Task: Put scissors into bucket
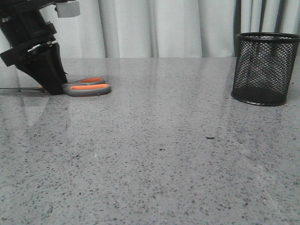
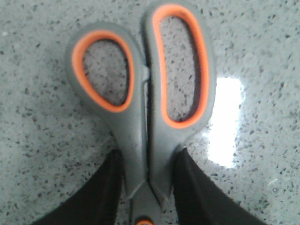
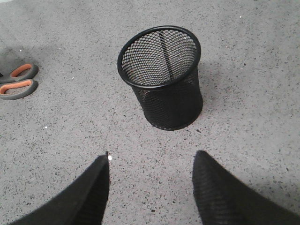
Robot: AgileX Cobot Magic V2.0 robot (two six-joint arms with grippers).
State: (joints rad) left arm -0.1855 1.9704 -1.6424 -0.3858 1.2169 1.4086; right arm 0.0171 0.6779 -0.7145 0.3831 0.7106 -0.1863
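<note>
The scissors (image 1: 86, 87) lie flat on the grey table at the far left, handles to the right and thin blades to the left. My left gripper (image 1: 51, 86) is down on them. In the left wrist view its gripper (image 2: 149, 157) has both black fingers pressed on the grey shanks of the scissors (image 2: 140, 93), just in front of the orange pivot. The black mesh bucket (image 1: 265, 68) stands upright at the far right. My right gripper (image 3: 151, 157) is open and empty, a short way from the bucket (image 3: 161, 77); the scissors' handles (image 3: 18, 84) show far off.
The speckled grey table (image 1: 154, 154) runs wide between the scissors and the bucket. A pale curtain (image 1: 164, 28) hangs behind the table's back edge. A bright light reflection (image 2: 225, 122) lies on the table beside the handles.
</note>
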